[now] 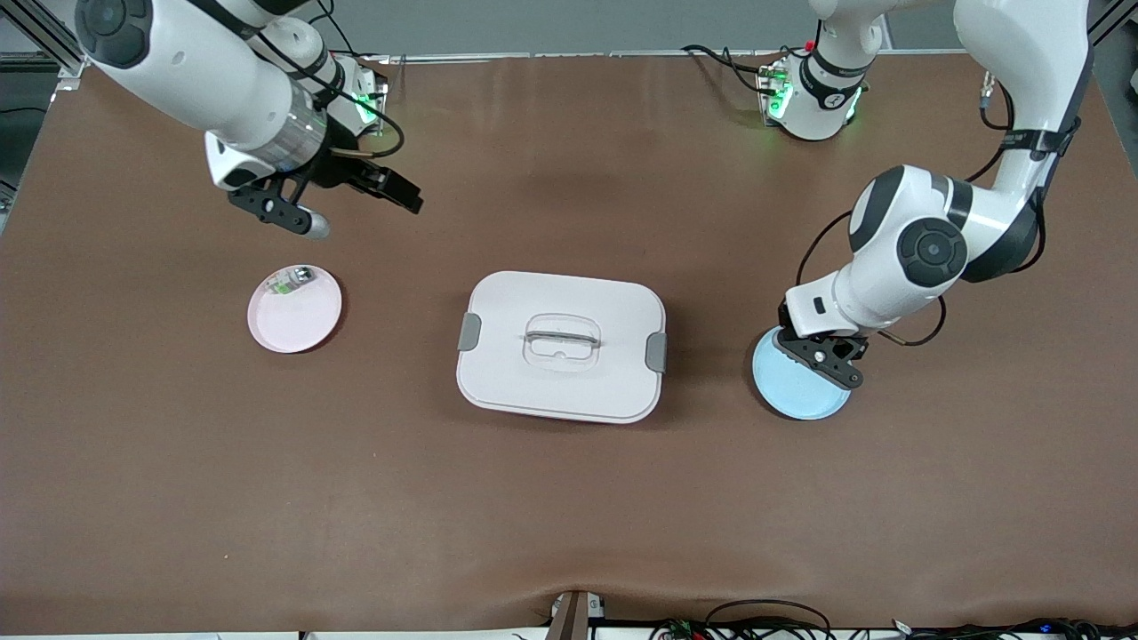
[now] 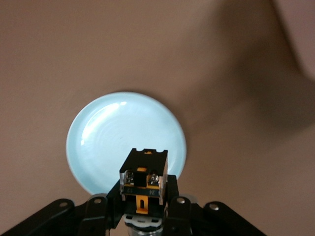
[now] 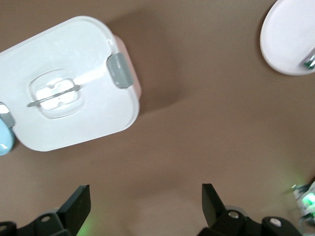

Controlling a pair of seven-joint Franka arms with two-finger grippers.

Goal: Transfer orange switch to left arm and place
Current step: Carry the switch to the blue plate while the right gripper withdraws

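Observation:
The orange switch (image 2: 143, 178), a small black block with orange parts and two screws, shows in the left wrist view, gripped between black fingers. My left gripper (image 2: 143, 196) (image 1: 822, 356) is shut on it, over the edge of the blue plate (image 1: 800, 396) (image 2: 123, 132); in the front view the gripper hides the switch. The white box (image 1: 562, 382) (image 3: 74, 113), with grey clips and a clear handle, sits mid-table between the two plates. My right gripper (image 1: 351, 203) (image 3: 145, 204) hangs open over bare table near the right arm's base, holding nothing.
A pink plate (image 1: 294, 316) (image 3: 288, 39) lies toward the right arm's end of the table, carrying a small green-and-silver component (image 1: 289, 282) (image 3: 310, 61). Brown table surface stretches between the box and each plate. Cables run along the table edge nearest the front camera.

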